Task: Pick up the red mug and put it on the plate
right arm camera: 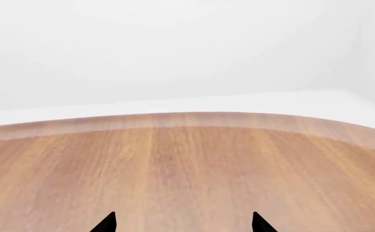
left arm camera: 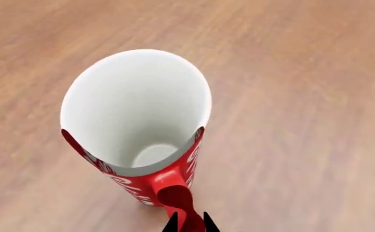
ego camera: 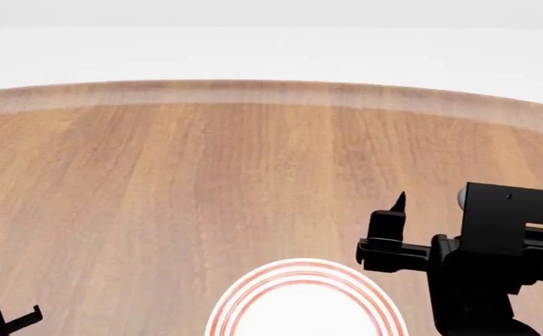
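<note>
Matt wood-grain table (ego camera: 206, 175); smooth glossy red mug (left arm camera: 136, 125)

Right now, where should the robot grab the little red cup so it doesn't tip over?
Probably by the handle. The red mug stands upright on the wooden table, and in the left wrist view its handle points straight at the left gripper, whose fingertips already sit on either side of it. Coming in level from that side looks simplest.

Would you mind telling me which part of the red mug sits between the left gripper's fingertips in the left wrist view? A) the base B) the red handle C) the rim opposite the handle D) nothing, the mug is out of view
B: the left gripper has its two black fingertips on either side of the handle of the red mug, which stands upright on the wooden table.
</note>
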Motion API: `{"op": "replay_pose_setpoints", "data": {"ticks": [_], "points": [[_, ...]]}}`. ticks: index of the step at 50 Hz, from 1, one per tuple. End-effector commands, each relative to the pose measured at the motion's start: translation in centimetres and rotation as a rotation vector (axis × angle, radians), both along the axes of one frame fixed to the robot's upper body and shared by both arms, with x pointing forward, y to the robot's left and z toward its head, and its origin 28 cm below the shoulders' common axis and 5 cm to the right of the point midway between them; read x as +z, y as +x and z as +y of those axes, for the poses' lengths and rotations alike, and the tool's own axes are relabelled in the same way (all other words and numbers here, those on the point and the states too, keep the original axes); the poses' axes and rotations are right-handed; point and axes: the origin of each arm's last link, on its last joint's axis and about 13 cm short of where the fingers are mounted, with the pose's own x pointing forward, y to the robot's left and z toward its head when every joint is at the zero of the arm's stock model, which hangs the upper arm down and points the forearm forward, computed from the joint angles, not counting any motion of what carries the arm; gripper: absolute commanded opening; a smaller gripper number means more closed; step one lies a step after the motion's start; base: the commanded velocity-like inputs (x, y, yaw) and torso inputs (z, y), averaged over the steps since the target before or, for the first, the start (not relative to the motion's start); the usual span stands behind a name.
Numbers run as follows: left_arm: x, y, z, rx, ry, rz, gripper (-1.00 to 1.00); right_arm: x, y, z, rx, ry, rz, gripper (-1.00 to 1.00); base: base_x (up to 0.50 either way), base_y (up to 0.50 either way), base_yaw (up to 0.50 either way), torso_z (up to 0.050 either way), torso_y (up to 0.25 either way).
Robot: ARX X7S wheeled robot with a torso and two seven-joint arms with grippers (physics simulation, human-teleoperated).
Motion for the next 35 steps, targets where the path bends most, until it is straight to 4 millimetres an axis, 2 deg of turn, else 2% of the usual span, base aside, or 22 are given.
{"op": "replay_pose_setpoints", "data": {"ticks": [1, 15, 19, 35], "points": [[1.9, -0.4, -1.1, -0.149, 0.036, -0.051, -1.0, -0.1, -0.1, 0.0, -0.003, 0.006, -0.001, 1.0, 0.0, 0.0, 0.0, 0.0, 0.0], [4.3, 0.0, -3.6, -0.352, 0.072, -0.073, -1.0, 0.1, 0.1, 0.0, -0.002, 0.006, 0.0, 1.0, 0.0, 0.0, 0.0, 0.0, 0.0], [5.0, 0.3, -4.9, -0.432, 0.079, -0.086, -1.0, 0.2, 0.3, 0.1, -0.001, 0.006, 0.003, 1.0, 0.0, 0.0, 0.0, 0.0, 0.0], [5.8, 1.0, -8.3, -0.621, 0.106, -0.103, -1.0, 0.4, 0.2, 0.1, 0.0, 0.013, -0.007, 1.0, 0.0, 0.0, 0.0, 0.0, 0.0]]}}
